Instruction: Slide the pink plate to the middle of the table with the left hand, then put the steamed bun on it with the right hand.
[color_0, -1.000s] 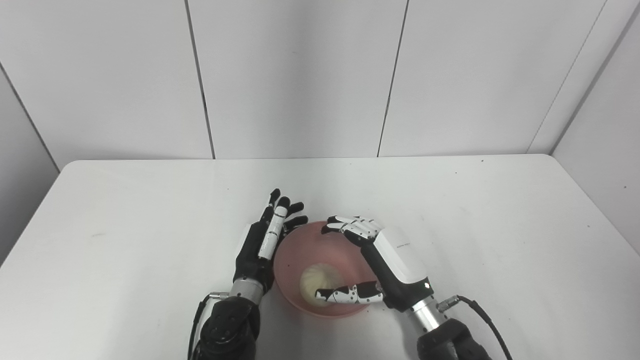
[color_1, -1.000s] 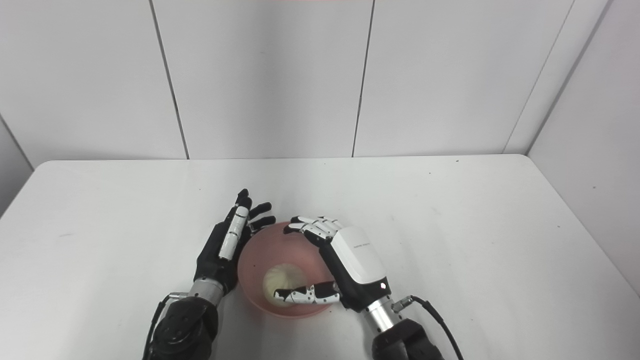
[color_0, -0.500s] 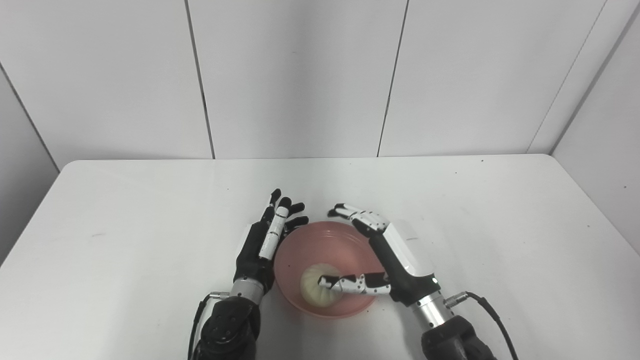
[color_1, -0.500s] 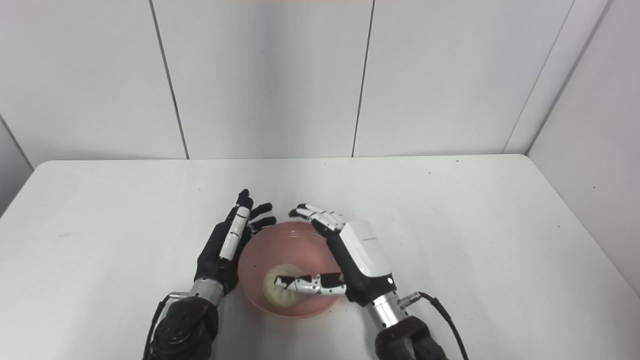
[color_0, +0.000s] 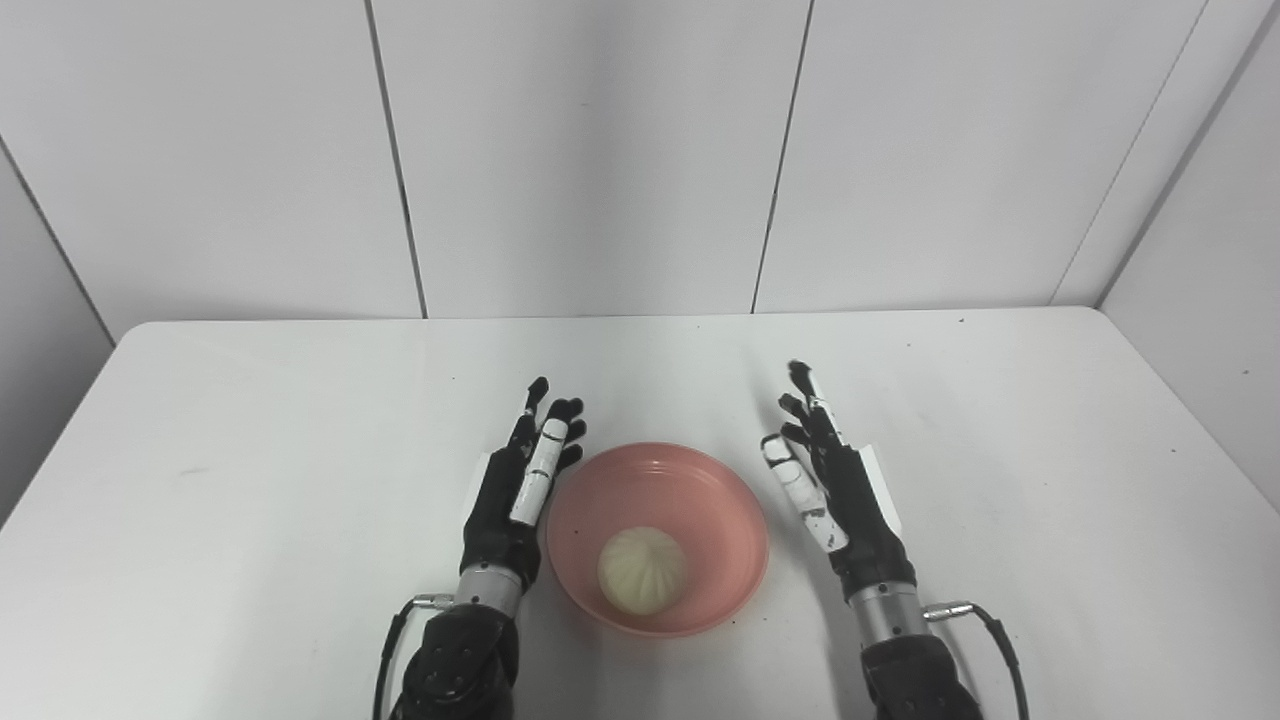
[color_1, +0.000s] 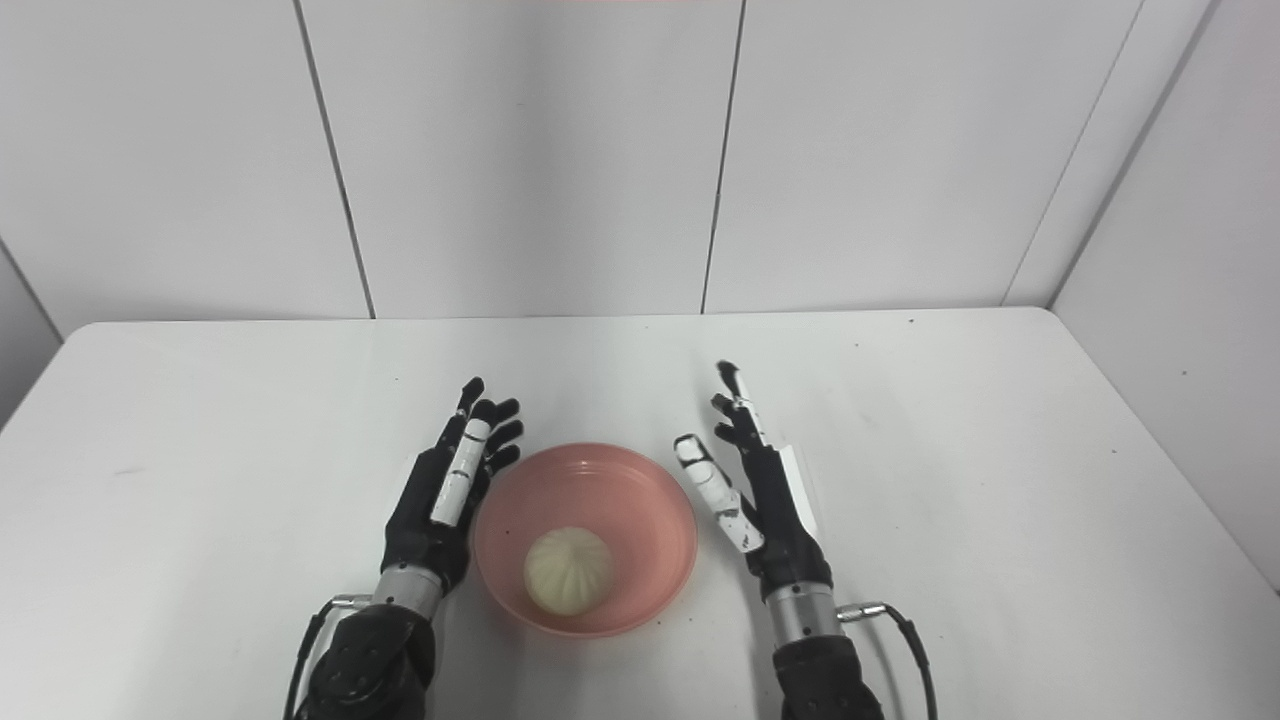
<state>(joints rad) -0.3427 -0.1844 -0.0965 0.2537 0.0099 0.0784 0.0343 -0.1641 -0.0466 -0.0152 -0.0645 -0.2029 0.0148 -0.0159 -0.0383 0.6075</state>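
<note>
The pink plate (color_0: 700, 490) sits on the white table (color_0: 300, 420) near its front middle. A pale steamed bun (color_0: 641, 570) lies in the plate, toward its near side. My left hand (color_0: 522, 485) stands edge-on just left of the plate, fingers straight and apart, holding nothing. My right hand (color_0: 838, 480) stands edge-on a little to the right of the plate, clear of it, fingers straight, holding nothing. Both also show in the right eye view: left hand (color_1: 447, 490), right hand (color_1: 762, 490).
The table's back edge meets a white panelled wall (color_0: 600, 150). Cables (color_0: 985, 620) run from both wrists at the bottom edge.
My right hand has let go of the bun, lifted off the plate, opened flat and moved right. The bun stays in the plate. My left hand shifted slightly back and left.
</note>
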